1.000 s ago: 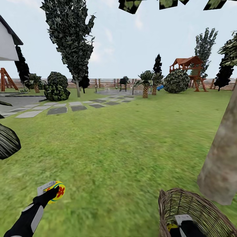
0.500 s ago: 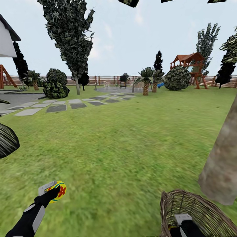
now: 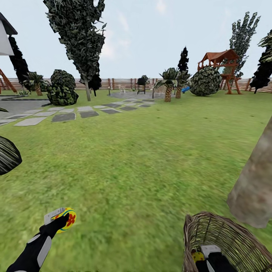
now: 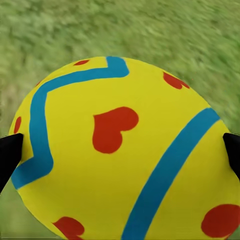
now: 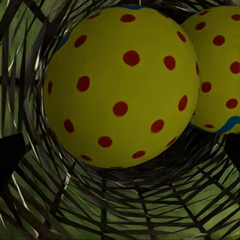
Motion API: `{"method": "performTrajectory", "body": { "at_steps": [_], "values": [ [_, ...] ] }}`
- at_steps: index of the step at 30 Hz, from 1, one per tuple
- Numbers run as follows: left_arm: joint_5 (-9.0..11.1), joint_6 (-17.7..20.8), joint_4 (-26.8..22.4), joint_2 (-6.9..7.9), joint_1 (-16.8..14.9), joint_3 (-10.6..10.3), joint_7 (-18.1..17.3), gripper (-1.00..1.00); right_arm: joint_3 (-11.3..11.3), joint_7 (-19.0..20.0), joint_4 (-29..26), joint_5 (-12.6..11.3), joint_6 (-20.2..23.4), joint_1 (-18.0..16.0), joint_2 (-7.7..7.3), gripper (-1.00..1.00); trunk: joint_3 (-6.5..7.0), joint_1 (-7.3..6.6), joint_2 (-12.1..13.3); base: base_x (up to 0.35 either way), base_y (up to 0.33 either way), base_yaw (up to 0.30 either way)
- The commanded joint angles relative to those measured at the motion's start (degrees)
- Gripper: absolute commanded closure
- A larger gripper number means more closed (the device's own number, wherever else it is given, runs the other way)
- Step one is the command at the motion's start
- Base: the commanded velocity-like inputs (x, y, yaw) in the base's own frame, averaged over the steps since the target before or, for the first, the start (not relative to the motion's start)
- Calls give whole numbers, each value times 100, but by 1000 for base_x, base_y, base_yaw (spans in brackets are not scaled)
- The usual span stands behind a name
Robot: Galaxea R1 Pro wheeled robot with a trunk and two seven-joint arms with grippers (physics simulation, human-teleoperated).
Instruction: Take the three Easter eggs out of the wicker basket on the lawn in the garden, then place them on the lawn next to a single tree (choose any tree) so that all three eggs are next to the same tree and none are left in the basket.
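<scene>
Head camera has tilted down slightly; arms unchanged. Left claw [image 3: 60,220] grips one Easter egg [image 3: 66,219]. Right claw [image 3: 209,252] sits inside wicker basket [image 3: 226,238], closure unclear; two eggs [image 5: 120,85] remain. Tree trunk [image 3: 257,189] just right.

The wicker basket [image 3: 223,241] stands on the lawn [image 3: 143,158] at the near right, with the tree [image 3: 253,189] trunk just beside it on its right and slightly farther. Two eggs lie inside the basket, touching: one egg [image 5: 122,87] and a second egg [image 5: 220,65] beside it. The right gripper [image 3: 207,252] reaches down into the basket. At the near left, the left gripper [image 3: 59,218] has a third egg [image 3: 66,220] between its jaws above the grass, well apart from the basket. Stone slabs [image 3: 64,116] lie far left, a fence [image 3: 124,84] beyond them.
</scene>
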Motion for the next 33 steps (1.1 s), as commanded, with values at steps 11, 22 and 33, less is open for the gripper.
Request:
{"method": "performTrajectory", "body": {
  "at_steps": [11, 22, 33],
  "values": [
    [59, 35, 3, -45, -6, 19, -41, 100, 37, -11, -9, 9, 31, -1, 16, -100, -95, 9, -8, 96, 0, 0],
    [51, 27, 125, -93, -3, 3, -50, 100, 21, -4, -7, 9, 31, -1, 10, -100, -184, 19, -13, 23, 0, 0],
    [52, 24, 127, -99, -3, 12, -49, 100, 20, -8, -12, 10, 31, -1, 15, -100, -383, 42, -26, 0, 0, 0]
  ]
}}
